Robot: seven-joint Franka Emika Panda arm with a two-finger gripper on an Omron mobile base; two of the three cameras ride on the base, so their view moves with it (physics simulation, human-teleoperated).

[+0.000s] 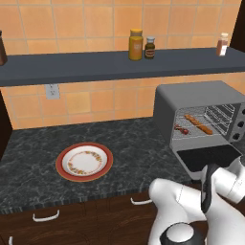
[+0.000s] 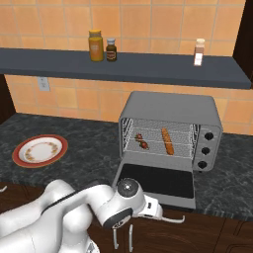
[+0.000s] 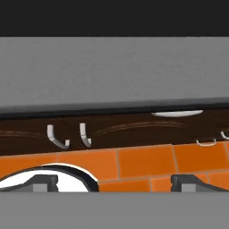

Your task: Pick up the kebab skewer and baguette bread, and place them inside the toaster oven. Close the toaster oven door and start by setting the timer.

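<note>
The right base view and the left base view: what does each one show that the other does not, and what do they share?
The right base view alone shows the hand hanging open below the counter edge. The left base view alone shows a dark brown jar at the shelf's far left end. Both show the toaster oven with its door dropped open, the kebab skewer and baguette bread lying apart on its rack, and the plate.

No legible text in the scene.
The labels on the shelf jars (image 2: 96,45) and the toaster oven (image 2: 170,132) knobs are too small to read.
</note>
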